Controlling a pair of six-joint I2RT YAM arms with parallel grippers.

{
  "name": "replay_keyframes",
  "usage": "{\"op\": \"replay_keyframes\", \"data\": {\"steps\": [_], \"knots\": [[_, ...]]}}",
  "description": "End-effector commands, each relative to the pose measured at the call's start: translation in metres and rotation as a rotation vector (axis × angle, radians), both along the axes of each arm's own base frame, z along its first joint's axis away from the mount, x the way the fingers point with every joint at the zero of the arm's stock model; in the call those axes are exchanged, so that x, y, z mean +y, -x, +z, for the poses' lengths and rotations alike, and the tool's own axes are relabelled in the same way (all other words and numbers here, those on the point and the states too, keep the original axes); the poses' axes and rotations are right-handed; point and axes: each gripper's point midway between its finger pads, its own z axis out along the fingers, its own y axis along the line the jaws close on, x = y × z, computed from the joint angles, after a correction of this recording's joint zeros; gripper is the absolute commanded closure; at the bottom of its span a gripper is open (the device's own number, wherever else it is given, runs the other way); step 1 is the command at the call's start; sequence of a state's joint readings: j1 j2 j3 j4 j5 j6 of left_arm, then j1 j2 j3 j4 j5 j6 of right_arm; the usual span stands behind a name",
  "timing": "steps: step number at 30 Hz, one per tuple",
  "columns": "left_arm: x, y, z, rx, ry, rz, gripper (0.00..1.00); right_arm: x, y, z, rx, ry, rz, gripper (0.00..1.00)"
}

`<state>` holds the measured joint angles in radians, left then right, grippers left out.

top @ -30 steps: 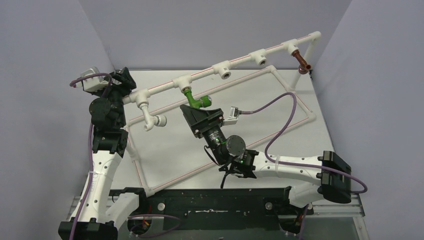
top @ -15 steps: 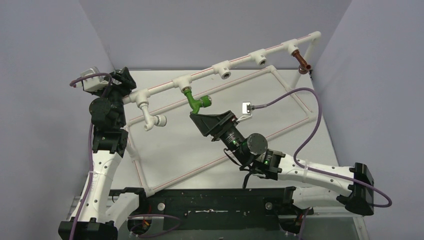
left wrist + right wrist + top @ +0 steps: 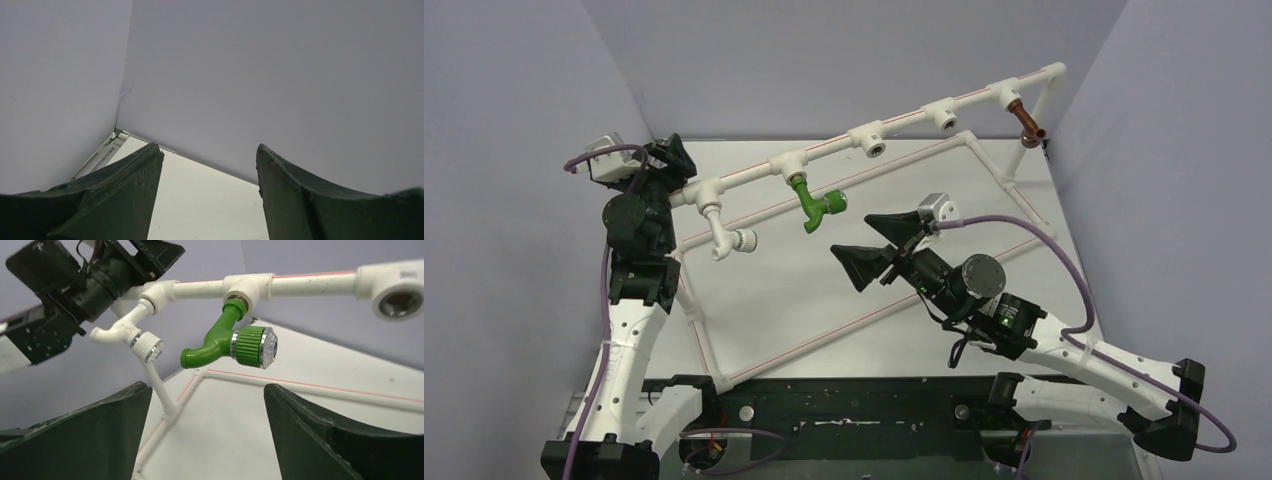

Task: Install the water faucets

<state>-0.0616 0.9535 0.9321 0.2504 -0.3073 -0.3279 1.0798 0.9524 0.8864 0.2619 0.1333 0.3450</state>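
Three faucets are hanging from the pipe [image 3: 904,125], white faucet at the left end, green faucet [image 3: 817,208] mid-run, brown faucet [image 3: 1030,122] far right. The right gripper [image 3: 850,234] is hovering spread and empty near the green faucet, and the left gripper [image 3: 209,148] is spread too. Any final twist wants a square regrip.

Bright and even all over. Soft light, maybe from above. Only pale, soft shadows under the pipe frame [image 3: 906,125] on the white table [image 3: 774,290]. A small shine on the silver ring of the green faucet [image 3: 220,337]. Sharp and clear in the top view. Dark and a little fuzzy on the close fingers [image 3: 90,440] in both wrist views. Slightly stretched and bent near the edges there.
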Motion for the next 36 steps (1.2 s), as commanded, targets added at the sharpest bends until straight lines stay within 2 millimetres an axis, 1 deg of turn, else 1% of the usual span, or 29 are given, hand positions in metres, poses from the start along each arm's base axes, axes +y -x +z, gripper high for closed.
{"op": "replay_keyframes", "data": {"steps": [1,4,7,11,17,18,19,25,29,32,36], "knots": [[0.001,0.001,-0.156,0.52,-0.062,-0.011,0.34,-0.019,0.006,0.037,-0.407,0.221,-0.019,0.14],[0.001,0.0,-0.157,0.523,-0.062,-0.012,0.34,-0.021,0.007,0.04,-0.587,0.363,-0.023,0.13],[0.0,0.0,-0.159,0.529,-0.061,-0.017,0.34,-0.018,0.007,0.038,-0.736,0.495,-0.011,0.12],[0.0,0.0,-0.159,0.529,-0.062,-0.017,0.34,-0.011,0.007,0.031,-0.926,0.66,0.007,0.11],[-0.001,-0.002,-0.161,0.535,-0.06,-0.022,0.34,-0.002,-0.006,0.025,-1.136,0.871,-0.068,0.1],[-0.001,-0.002,-0.162,0.536,-0.059,-0.023,0.34,0.0,-0.006,0.025,-1.165,0.888,-0.08,0.1],[-0.002,-0.002,-0.162,0.537,-0.06,-0.024,0.34,0.001,-0.007,0.031,-1.204,0.896,-0.117,0.1],[-0.002,-0.002,-0.162,0.539,-0.061,-0.025,0.34,0.013,-0.014,0.038,-1.297,0.984,-0.248,0.1],[-0.001,-0.002,-0.163,0.541,-0.061,-0.022,0.34,0.027,-0.022,0.03,-1.337,1.061,-0.293,0.1],[-0.002,-0.002,-0.162,0.538,-0.06,-0.026,0.34,0.031,-0.029,0.029,-1.361,1.101,-0.345,0.11],[-0.002,-0.002,-0.162,0.537,-0.059,-0.028,0.34,0.037,-0.037,0.029,-1.378,1.141,-0.414,0.15]]}}
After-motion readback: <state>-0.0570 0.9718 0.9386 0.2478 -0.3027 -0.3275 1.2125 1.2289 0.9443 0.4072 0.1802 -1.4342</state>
